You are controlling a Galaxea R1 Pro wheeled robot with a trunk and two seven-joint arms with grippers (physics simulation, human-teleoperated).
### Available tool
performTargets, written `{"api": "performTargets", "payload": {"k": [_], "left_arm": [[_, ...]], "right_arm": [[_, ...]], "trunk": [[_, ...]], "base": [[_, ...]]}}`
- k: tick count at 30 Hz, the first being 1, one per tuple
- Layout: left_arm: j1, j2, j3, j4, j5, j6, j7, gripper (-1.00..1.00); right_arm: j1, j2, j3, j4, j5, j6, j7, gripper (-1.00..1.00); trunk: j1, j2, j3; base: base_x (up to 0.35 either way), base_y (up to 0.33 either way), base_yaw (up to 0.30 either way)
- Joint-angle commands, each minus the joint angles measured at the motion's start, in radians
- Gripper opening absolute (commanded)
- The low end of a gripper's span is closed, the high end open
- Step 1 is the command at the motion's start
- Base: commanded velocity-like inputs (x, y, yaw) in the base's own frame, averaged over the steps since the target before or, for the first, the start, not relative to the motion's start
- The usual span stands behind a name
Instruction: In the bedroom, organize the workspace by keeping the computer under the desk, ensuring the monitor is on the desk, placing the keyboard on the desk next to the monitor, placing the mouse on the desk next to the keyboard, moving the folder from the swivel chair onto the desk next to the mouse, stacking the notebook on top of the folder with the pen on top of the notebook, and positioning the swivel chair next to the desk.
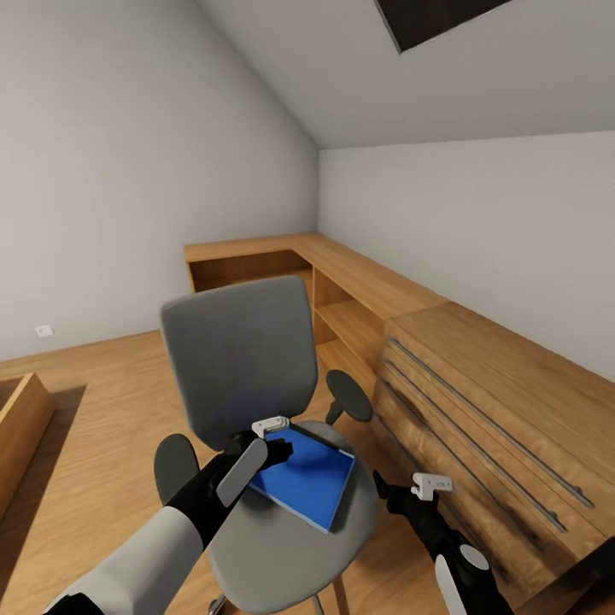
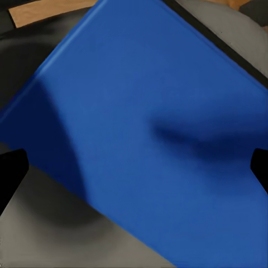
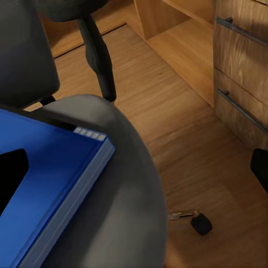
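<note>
Swivel chair [image 1: 235, 359] on the plank floor [image 1: 94, 410], beside a light wooden dresser [image 1: 495, 410] with bar handles. The blue folder [image 1: 306, 477] lies flat on the grey seat. Left gripper [image 1: 275, 446] hangs directly over the folder's rear edge, jaws spread, grasping nothing. Right gripper [image 1: 384, 495] hovers just off the seat's right rim, jaws likewise parted and empty.
</note>
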Motion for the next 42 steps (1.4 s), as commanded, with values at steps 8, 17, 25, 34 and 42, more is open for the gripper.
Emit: {"api": "performTargets", "payload": {"k": [8,17,25,34,42], "left_arm": [[-0.001,-0.003,-0.005,0.05,0.01,-0.093,0.008,1.0],[-0.001,-0.004,-0.007,0.056,0.003,-0.132,0.011,1.0],[-0.001,-0.004,-0.006,0.056,0.006,-0.134,0.009,1.0],[-0.001,-0.003,-0.006,0.063,0.009,-0.136,0.008,1.0],[-0.001,0.001,-0.004,0.066,0.008,-0.136,0.013,1.0]], "right_arm": [[0.0,0.001,-0.004,0.0,-0.01,0.005,0.008,1.0],[0.0,0.001,-0.004,0.0,-0.01,0.004,0.01,1.0],[0.0,-0.015,-0.004,0.001,-0.011,0.004,0.012,1.0],[0.0,-0.019,-0.004,0.001,-0.012,0.004,0.013,1.0],[0.0,-0.019,-0.004,0.001,-0.012,0.004,0.012,1.0]], "trunk": [[0.027,-0.049,-0.023],[0.061,-0.112,-0.051],[0.073,-0.133,-0.06],[0.073,-0.133,-0.06],[0.073,-0.133,-0.06]], "base": [[0.001,-0.001,0.0],[0.0,0.0,0.0],[0.0,0.0,0.0],[0.0,0.0,0.0],[0.0,0.0,0.0]]}}
